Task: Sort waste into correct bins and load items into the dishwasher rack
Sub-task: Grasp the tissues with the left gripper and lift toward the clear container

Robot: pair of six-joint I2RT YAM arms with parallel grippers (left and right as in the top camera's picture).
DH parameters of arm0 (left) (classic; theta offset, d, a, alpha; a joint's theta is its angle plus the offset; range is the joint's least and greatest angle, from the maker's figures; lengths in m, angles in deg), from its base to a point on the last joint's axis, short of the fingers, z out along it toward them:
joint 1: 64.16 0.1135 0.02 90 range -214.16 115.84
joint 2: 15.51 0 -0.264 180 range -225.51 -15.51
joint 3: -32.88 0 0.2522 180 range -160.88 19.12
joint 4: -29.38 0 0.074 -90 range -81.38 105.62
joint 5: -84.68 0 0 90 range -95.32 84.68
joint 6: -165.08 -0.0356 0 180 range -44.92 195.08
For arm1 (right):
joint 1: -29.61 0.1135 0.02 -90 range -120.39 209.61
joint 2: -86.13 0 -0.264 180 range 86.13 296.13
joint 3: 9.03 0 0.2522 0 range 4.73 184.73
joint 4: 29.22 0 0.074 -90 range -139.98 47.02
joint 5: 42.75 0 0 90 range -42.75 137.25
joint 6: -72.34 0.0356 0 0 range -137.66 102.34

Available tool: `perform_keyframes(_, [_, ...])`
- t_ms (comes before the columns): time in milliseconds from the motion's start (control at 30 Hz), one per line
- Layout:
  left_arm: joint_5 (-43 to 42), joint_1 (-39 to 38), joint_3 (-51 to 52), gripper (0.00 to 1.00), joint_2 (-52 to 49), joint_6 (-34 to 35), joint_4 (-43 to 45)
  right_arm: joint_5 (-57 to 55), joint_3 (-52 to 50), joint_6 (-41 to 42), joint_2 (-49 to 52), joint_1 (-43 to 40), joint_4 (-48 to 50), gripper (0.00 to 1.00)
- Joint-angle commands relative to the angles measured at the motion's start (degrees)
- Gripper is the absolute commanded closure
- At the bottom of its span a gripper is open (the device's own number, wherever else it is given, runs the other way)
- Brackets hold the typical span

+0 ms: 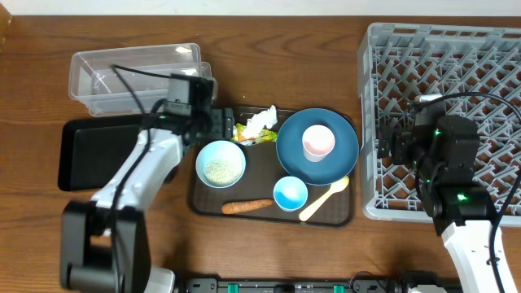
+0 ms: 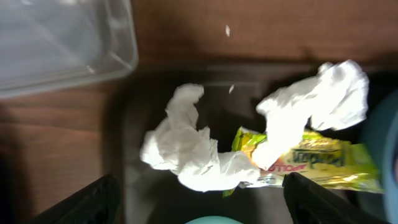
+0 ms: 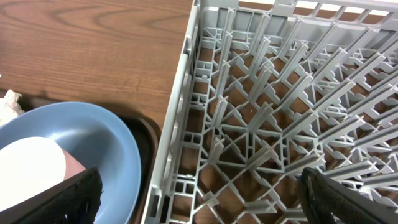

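Observation:
Crumpled white tissue (image 1: 262,120) and a yellow-green wrapper (image 1: 251,137) lie at the back of the brown serving tray (image 1: 203,199). My left gripper (image 1: 225,127) hovers open just left of them. In the left wrist view the tissue (image 2: 193,152) and wrapper (image 2: 326,158) lie between its spread fingers (image 2: 199,208). A light-blue bowl of rice (image 1: 221,163), a smaller bowl (image 1: 290,193), a carrot (image 1: 247,206) and a cream spoon (image 1: 324,201) are on the tray. The pink cup (image 1: 318,141) stands on the dark-blue plate (image 1: 342,159). My right gripper (image 1: 387,146) is open and empty over the grey rack's (image 1: 456,57) left wall (image 3: 177,155).
The clear tub (image 1: 134,72) stands at the back left, with the black tray (image 1: 94,155) in front of it. The tub's corner shows in the left wrist view (image 2: 62,43). The plate's rim (image 3: 106,140) lies close to the rack wall.

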Motion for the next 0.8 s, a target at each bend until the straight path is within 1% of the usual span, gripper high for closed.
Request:
perform_keyframes(0, [0.9, -1.05, -1.16, 0.2, -4.28, 0.42, 1.42, 0.37, 1.07, 0.74, 0.02, 0.33, 0.07, 0.01])
perform_keyframes(100, [0.9, -1.07, -1.16, 0.3, -7.1, 0.44, 2.49, 0.37, 1.07, 0.72, 0.02, 0.33, 0.02, 0.01])
perform_keyframes(167, [0.87, -1.07, -1.16, 0.4, -8.24, 0.44, 2.8, 0.37, 1.07, 0.72, 0.02, 0.33, 0.0, 0.01])
perform_keyframes(300, [0.9, -1.07, -1.16, 0.57, -9.03, 0.44, 2.97, 0.37, 1.07, 0.72, 0.02, 0.33, 0.0, 0.01])
perform_keyframes(400, [0.9, -1.07, -1.18, 0.78, -8.96, 0.44, 3.74, 0.37, 1.07, 0.74, 0.02, 0.33, -0.02, 0.01])
perform_keyframes(433, [0.9, -1.07, -1.18, 0.81, -8.94, 0.44, 4.22, 0.37, 1.07, 0.72, 0.02, 0.33, -0.02, 0.01])
perform_keyframes(467, [0.9, -1.07, -1.2, 0.87, -8.87, 0.44, 4.68, 0.37, 1.07, 0.72, 0.02, 0.33, -0.02, 0.01])
perform_keyframes(667, [1.27, -1.07, -1.62, 0.89, -4.94, 0.44, 4.7, 0.35, 1.07, 0.72, 0.02, 0.33, -0.04, 0.01])
perform_keyframes(767, [4.76, -1.01, -1.62, 0.89, -0.57, 0.44, 4.72, 0.35, 1.07, 0.72, 0.02, 0.33, -0.04, 0.01])
